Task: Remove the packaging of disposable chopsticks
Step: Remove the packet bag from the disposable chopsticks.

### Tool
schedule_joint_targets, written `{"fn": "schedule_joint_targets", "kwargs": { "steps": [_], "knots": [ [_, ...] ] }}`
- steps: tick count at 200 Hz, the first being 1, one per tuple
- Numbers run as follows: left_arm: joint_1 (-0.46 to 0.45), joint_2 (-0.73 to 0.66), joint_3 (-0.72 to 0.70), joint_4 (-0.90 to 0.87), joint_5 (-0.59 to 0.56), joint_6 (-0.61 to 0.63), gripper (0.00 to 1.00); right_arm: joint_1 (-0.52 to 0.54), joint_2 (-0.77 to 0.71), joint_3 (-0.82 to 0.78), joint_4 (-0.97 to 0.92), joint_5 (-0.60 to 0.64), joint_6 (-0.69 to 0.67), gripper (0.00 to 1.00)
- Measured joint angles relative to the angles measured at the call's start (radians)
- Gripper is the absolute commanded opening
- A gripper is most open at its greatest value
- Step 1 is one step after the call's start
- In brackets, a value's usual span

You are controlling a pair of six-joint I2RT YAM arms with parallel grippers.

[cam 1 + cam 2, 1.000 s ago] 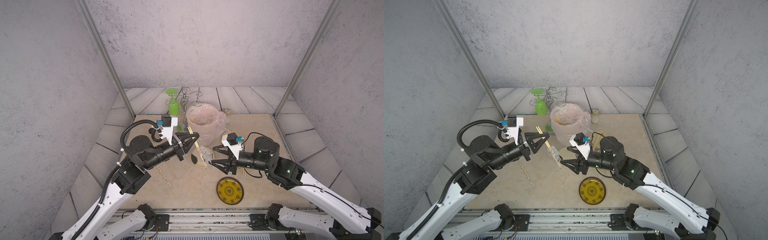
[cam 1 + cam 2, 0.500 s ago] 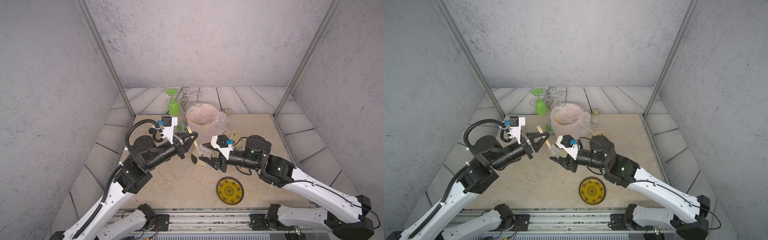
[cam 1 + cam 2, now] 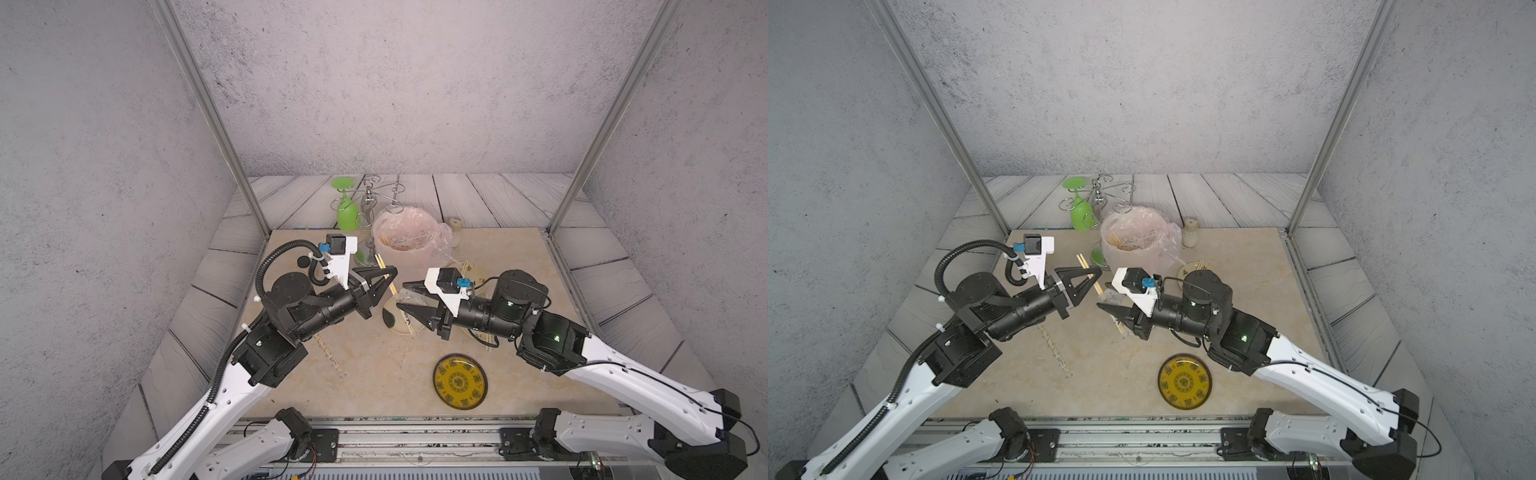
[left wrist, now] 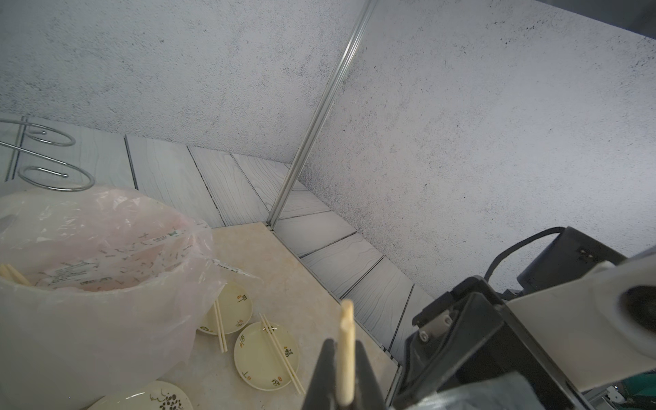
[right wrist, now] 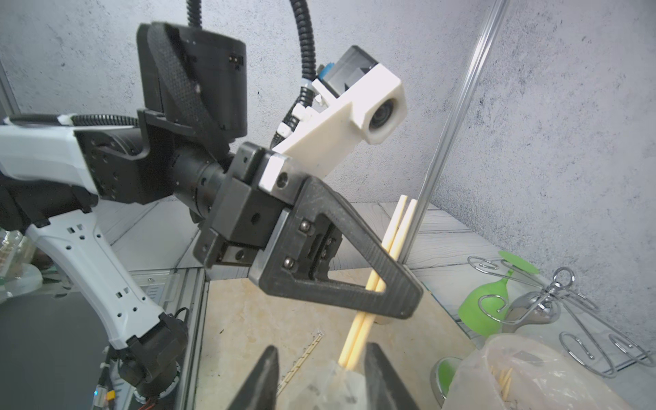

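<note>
My left gripper (image 3: 392,272) (image 3: 1098,271) (image 4: 342,342) is shut on a pair of disposable chopsticks (image 5: 399,227) (image 4: 346,340), held slanted above the table. Their upper ends (image 3: 380,262) (image 3: 1082,262) stick out bare past the fingers. The lower ends sit in a translucent packaging sleeve (image 5: 340,380) with dark marks. My right gripper (image 3: 402,295) (image 3: 1102,296) (image 5: 321,349) faces the left one, its jaws apart on either side of that sleeve's end, with a gap showing on both sides. A still-wrapped pair of chopsticks lies flat on the table under the left arm.
A pink plastic bag (image 3: 405,241) lining a tub stands behind the grippers, with a green glass (image 3: 347,214), wire rack (image 3: 382,199) and small jar (image 3: 456,226) beyond. Small cream plates (image 4: 266,355) carry bare chopsticks. A yellow patterned plate (image 3: 460,381) lies near the front.
My right gripper has moved left to the sleeved end of the held chopsticks, and its jaws have narrowed around the sleeve. The left gripper has barely moved.
</note>
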Motion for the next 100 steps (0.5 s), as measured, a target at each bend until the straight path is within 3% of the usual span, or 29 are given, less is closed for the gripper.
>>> {"fn": "schedule_joint_targets", "kwargs": {
  "steps": [21, 100],
  "knots": [
    [0.0, -0.002, 0.0, 0.003, 0.0, 0.0, 0.0, 0.0, 0.0, -0.008, 0.011, 0.016, 0.001, 0.0],
    [0.0, -0.08, -0.018, -0.008, -0.086, 0.017, 0.0, 0.001, -0.027, -0.064, 0.025, 0.043, 0.018, 0.0]
  ]
}}
